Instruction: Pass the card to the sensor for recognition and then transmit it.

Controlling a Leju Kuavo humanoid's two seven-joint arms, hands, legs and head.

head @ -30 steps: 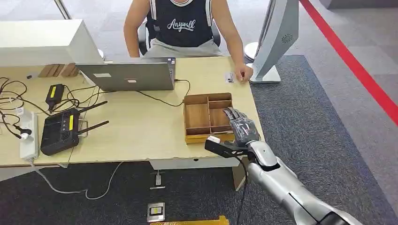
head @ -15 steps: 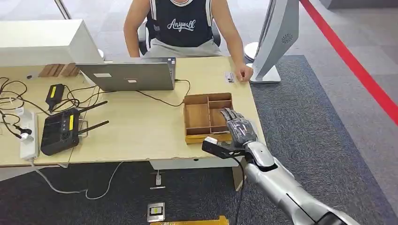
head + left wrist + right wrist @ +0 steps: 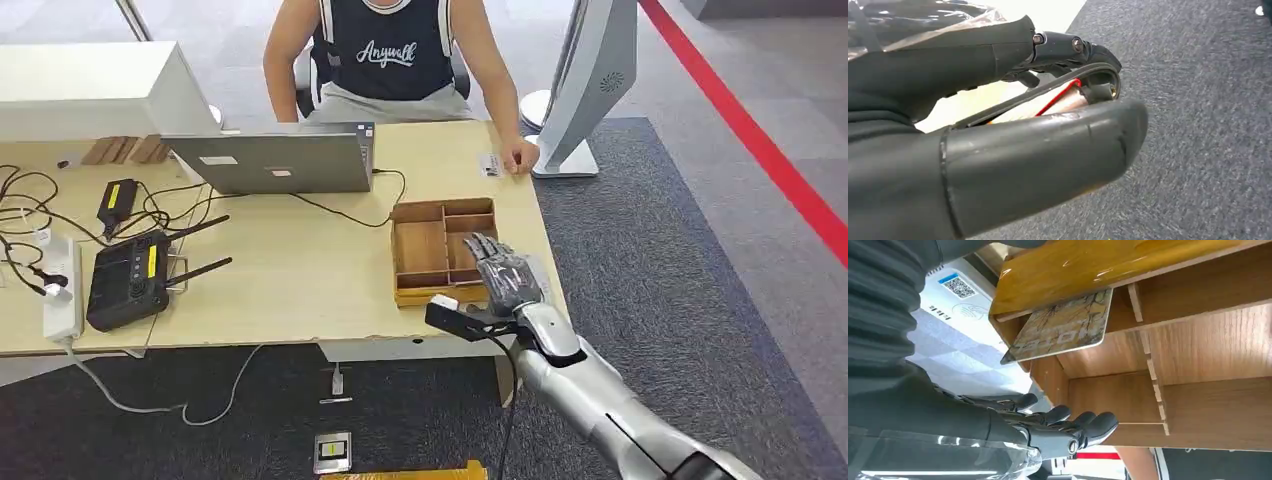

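The card (image 3: 1063, 327), a brownish one with a printed pattern and "HOTEL" lettering, is lying tilted in a corner compartment of the wooden tray (image 3: 420, 250), leaning against the tray's wall. You get the good look at it from the right wrist view. Nothing is holding it.

The right hand (image 3: 507, 275) is over the near right part of the tray, fingers (image 3: 1088, 422) spread and stretched out, not gripping anything, and clear of the card in the wrist view. The silver arm comes up from the lower right of the head view.

The left hand (image 3: 998, 135) is down over grey carpet. Its thumb and fingers look stretched out, but I can't tell if they're clamped on anything or just loose.

Further out: the tray sits near the right front edge of the wooden table (image 3: 300, 270). Behind it there's a laptop (image 3: 270, 160), and a person (image 3: 390, 50) sits at the far side with a hand resting by a small white tag. A white stand (image 3: 590, 80) is at the table's far right corner, and a black router (image 3: 130, 280) with cables is off to the left.
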